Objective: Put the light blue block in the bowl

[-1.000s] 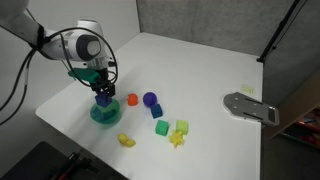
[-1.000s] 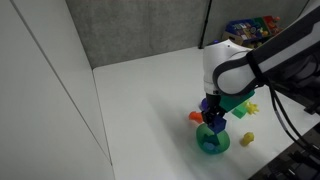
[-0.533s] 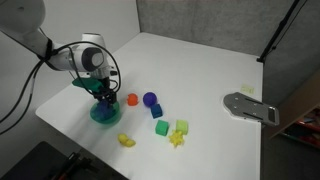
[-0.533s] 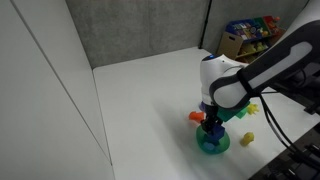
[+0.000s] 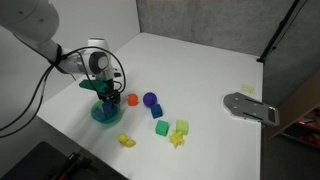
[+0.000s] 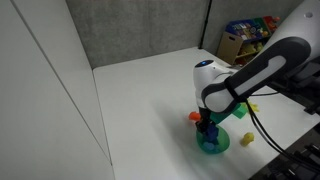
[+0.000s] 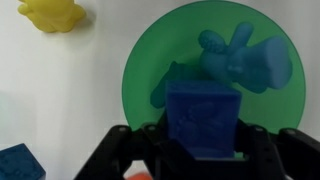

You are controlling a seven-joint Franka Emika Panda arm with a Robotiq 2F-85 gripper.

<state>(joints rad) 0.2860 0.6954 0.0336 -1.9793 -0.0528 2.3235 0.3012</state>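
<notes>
White tbl (image 5: 200,70): pincer (image 7: 203,146) grips 1 light blue block (image 7: 203,112), 1 bowl (image 7: 145,70).

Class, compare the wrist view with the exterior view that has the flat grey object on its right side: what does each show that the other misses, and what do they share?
Only the wrist view looks straight down into the bowl, with the top face of the light blue block held in the gripper above it. Only the exterior view shows the arm, the purple piece, the green block and the flat grey object. Both show the bowl, the yellow piece and the dark blue block.
</notes>
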